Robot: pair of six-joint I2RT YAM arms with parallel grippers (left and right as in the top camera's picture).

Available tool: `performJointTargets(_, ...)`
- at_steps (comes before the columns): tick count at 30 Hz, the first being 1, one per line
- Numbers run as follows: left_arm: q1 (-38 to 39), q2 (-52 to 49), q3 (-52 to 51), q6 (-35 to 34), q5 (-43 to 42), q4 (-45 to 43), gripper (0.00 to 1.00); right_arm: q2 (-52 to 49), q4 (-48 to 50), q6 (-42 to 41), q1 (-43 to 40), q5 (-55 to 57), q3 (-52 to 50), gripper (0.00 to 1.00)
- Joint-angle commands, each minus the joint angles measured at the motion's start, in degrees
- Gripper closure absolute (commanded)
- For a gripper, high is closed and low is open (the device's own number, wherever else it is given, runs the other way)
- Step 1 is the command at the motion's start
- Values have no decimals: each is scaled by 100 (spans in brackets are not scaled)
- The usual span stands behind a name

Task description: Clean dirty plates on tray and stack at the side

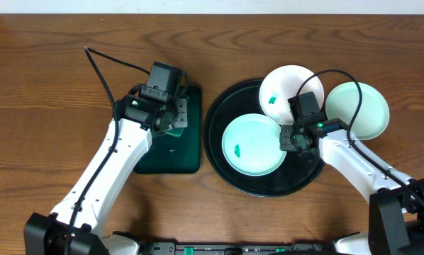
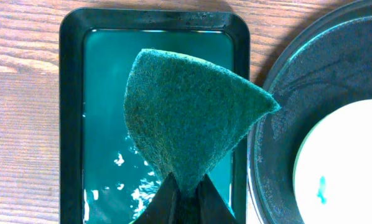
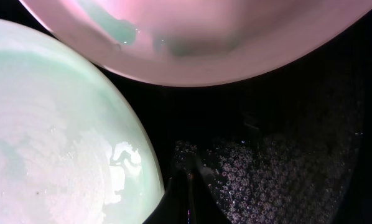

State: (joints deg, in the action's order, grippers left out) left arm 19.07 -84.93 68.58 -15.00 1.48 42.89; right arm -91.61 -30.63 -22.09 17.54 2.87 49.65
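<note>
The round black tray (image 1: 230, 106) carries a pale-mint plate (image 1: 253, 145) with a small green smudge. A white plate (image 1: 286, 88), also smudged, rests at the tray's far rim. A third pale plate (image 1: 357, 110) lies just right of the tray. My left gripper (image 1: 171, 120) is shut on a green cloth (image 2: 186, 118), which hangs over the rectangular green tray (image 2: 74, 124). My right gripper (image 1: 293, 139) is shut with nothing in it, low over the black tray (image 3: 285, 162), beside the mint plate's (image 3: 55, 137) right edge and below the white plate (image 3: 204, 43).
The rectangular green tray (image 1: 162, 159) holds a film of water and sits left of the black tray (image 2: 279, 155). Wooden table surrounds both. Cables loop above each arm.
</note>
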Motion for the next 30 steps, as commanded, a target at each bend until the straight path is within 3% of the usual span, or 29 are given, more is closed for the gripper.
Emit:
performJointTargets(1,4,-17,-11,-28,52,-7,93,-44,11,-20,24,-42,15,99)
performJointTargets(30,4,-79,-11,-31,52,52,93,-44,195,-20,57,-389,-79,99)
